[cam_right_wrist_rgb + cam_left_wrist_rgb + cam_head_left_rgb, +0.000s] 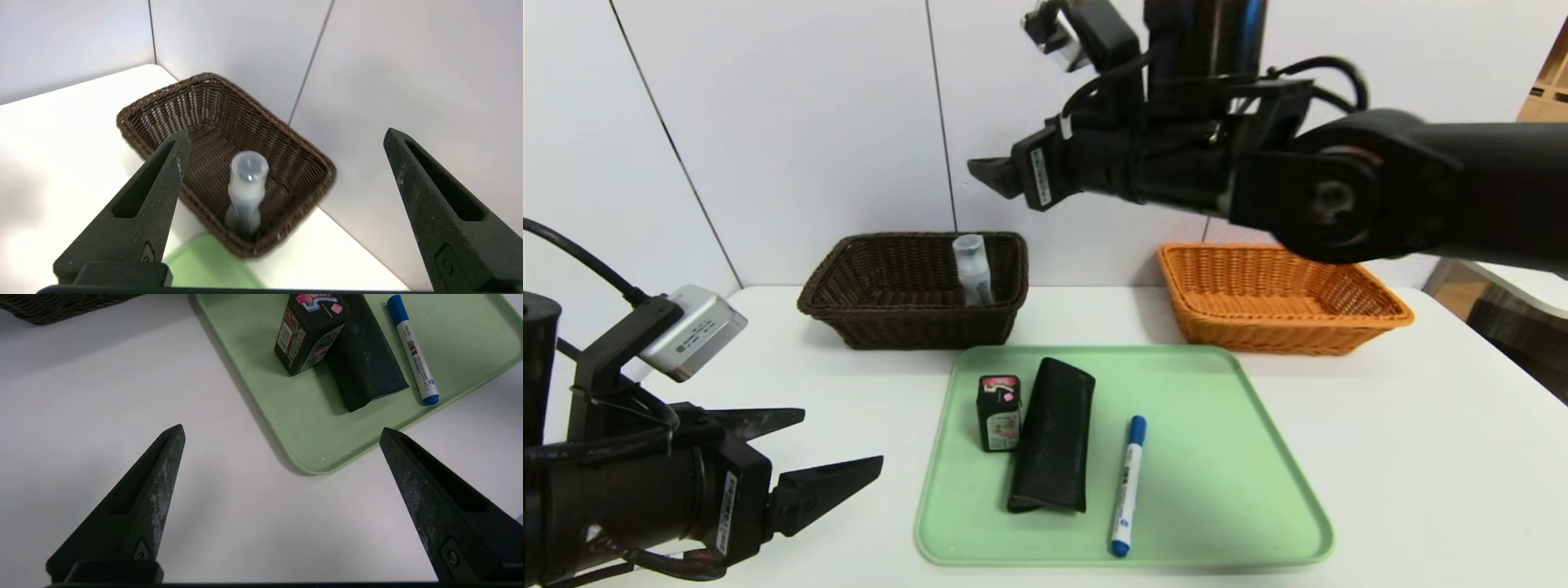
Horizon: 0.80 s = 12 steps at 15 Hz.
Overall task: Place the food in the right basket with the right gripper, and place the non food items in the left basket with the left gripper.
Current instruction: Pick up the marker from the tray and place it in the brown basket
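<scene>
Right tool point(992, 175) spread wide above white table point(1421, 425), pale wall panels point(809, 122) behind

Looks like lab / robot test setup, not home. Plain white table point(1421, 457) pushed into corner of bare white panel walls point(809, 122) w/ dark seams. Staged props only: green tray point(1225, 490) near front edge at centre, brown wicker basket point(849, 286) and orange wicker basket point(1372, 310) along back edge. Cardboard box point(1547, 90) and stacked gear past right edge suggest storage, workshop-type room. No decor, no household fittings visible.
</scene>
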Each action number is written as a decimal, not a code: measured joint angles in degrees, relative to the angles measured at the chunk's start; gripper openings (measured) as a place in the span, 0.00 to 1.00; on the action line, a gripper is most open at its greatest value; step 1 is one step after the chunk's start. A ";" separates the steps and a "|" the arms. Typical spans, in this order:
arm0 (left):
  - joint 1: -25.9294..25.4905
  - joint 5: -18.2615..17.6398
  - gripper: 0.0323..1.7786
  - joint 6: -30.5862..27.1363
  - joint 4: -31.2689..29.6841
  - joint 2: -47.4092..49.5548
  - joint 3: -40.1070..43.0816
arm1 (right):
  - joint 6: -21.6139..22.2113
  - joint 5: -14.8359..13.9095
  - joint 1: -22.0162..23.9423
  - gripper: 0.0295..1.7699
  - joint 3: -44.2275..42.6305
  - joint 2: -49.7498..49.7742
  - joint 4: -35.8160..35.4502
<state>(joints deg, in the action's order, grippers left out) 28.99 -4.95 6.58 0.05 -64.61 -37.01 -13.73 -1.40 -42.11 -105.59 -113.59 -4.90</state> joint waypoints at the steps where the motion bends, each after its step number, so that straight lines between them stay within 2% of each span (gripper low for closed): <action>1: 0.02 0.00 0.95 -0.02 0.00 0.26 0.05 | -0.02 -1.23 -0.12 0.92 0.77 2.79 3.19; 4: 0.00 -0.12 0.95 0.00 0.05 1.02 0.11 | 0.67 -6.06 -0.69 0.94 2.10 10.62 16.88; 7: 0.06 -0.12 0.95 0.02 0.22 1.68 0.09 | 7.45 -13.92 -1.27 0.95 2.57 14.45 26.70; 10: 0.06 0.00 0.95 0.05 0.55 2.68 0.50 | 14.58 -15.71 -2.13 0.95 2.84 16.57 34.56; 12: 0.06 0.02 0.95 0.05 0.63 3.39 0.71 | 16.34 -15.74 -2.33 0.96 4.91 18.22 37.75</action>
<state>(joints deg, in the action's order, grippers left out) 29.05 -4.92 6.63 0.68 -61.22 -36.30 2.61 -17.14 -44.43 -100.68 -95.37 32.85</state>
